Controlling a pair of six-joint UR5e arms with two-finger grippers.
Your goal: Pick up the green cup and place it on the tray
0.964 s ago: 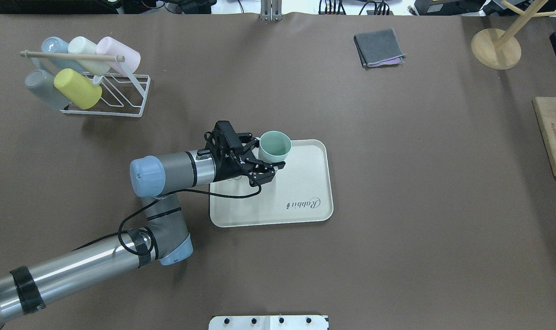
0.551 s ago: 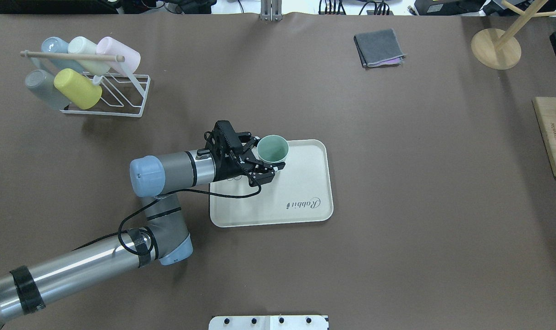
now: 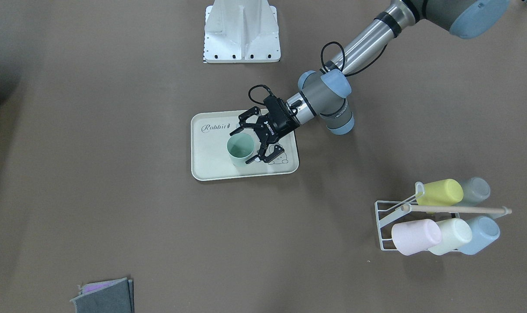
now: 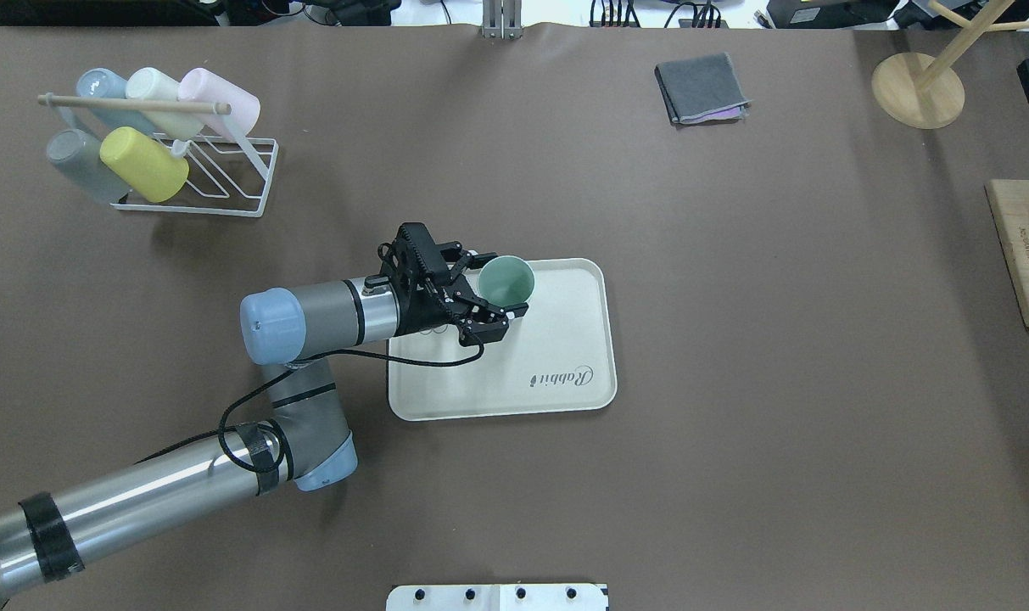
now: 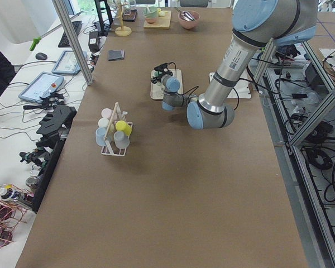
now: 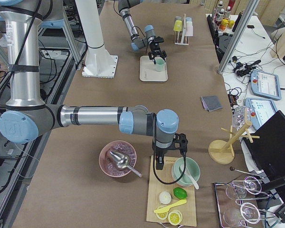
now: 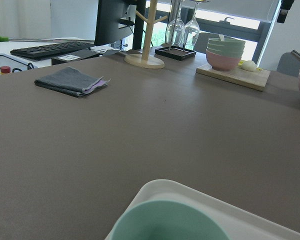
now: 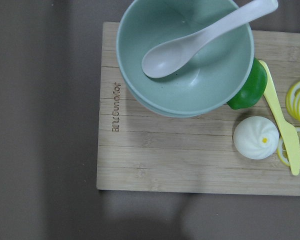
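I see my left gripper (image 4: 500,283) open around the green cup (image 4: 510,278), upright on the tray (image 4: 565,356). The right gripper (image 6: 176,145) is open.

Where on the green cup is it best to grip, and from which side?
Probably best: take the green cup by its side wall, a little under the rim, with the left claw level, coming from the robot's left. It stands upright on the tray, round, handleless, slightly tapered, so two opposite walls suit a pinch.
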